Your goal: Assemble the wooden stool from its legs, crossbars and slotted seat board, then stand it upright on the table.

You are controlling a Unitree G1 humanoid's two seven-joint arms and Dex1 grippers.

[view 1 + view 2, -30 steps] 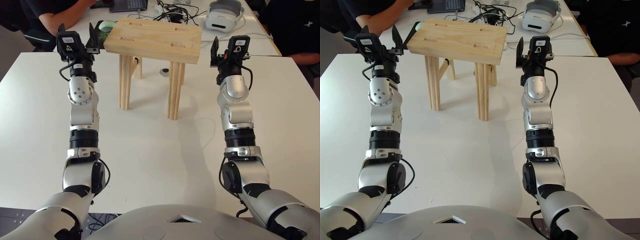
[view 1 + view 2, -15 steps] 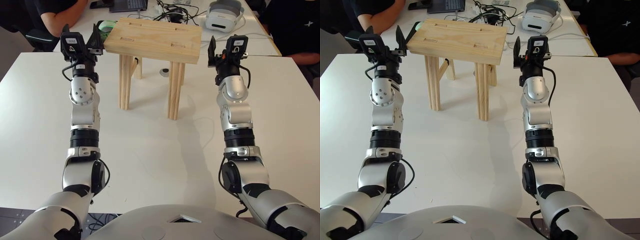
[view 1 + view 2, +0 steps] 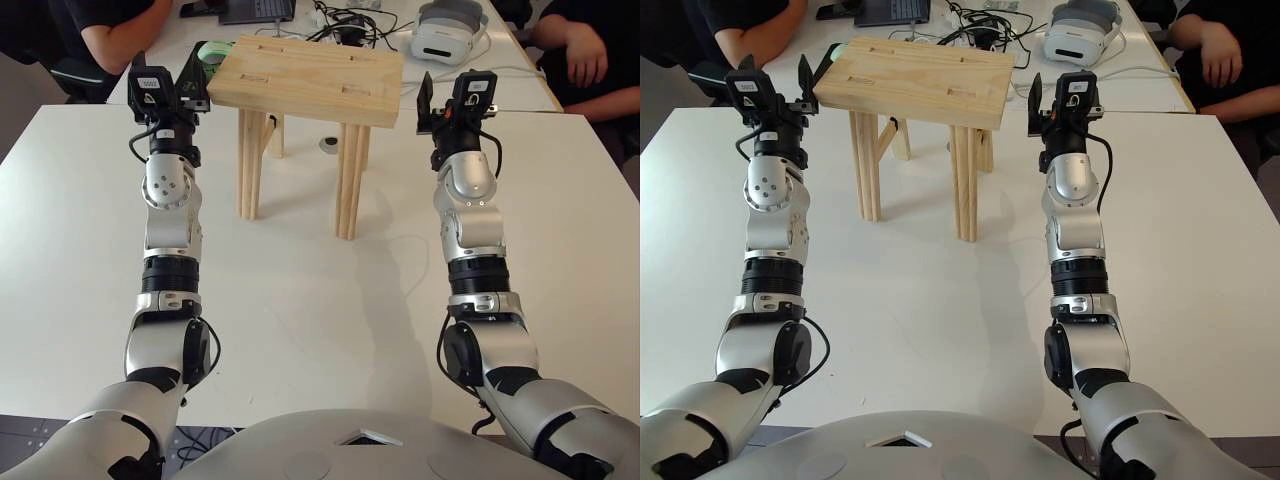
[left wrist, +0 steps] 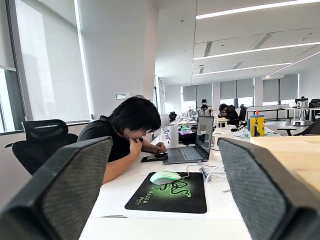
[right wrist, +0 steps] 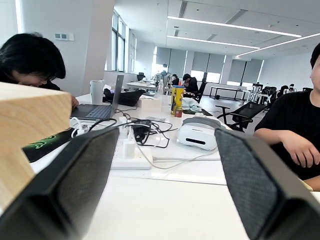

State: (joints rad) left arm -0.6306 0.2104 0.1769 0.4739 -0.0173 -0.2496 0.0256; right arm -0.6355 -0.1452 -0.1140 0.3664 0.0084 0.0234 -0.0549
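Stool (image 3: 300, 108) apparently finished: upright on the worktop (image 3: 300, 310), legs (image 3: 347, 180) down, slotted seat board (image 3: 330, 60) on top. Nearer in, flanked by left gripper (image 3: 165, 72) and right gripper (image 3: 455, 95), level with the seat's ends, just beside, not touching. Both spread wide, nothing between the fingers, probably so as to leave it standing unaided. Beyond, on another desk: white headset (image 3: 447, 28), cables.

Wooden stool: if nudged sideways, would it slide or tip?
The stool is probably rigid, being wood. A push at its seat might tip it, given the tall legs. Pushed low, it likely slides on the smooth table.
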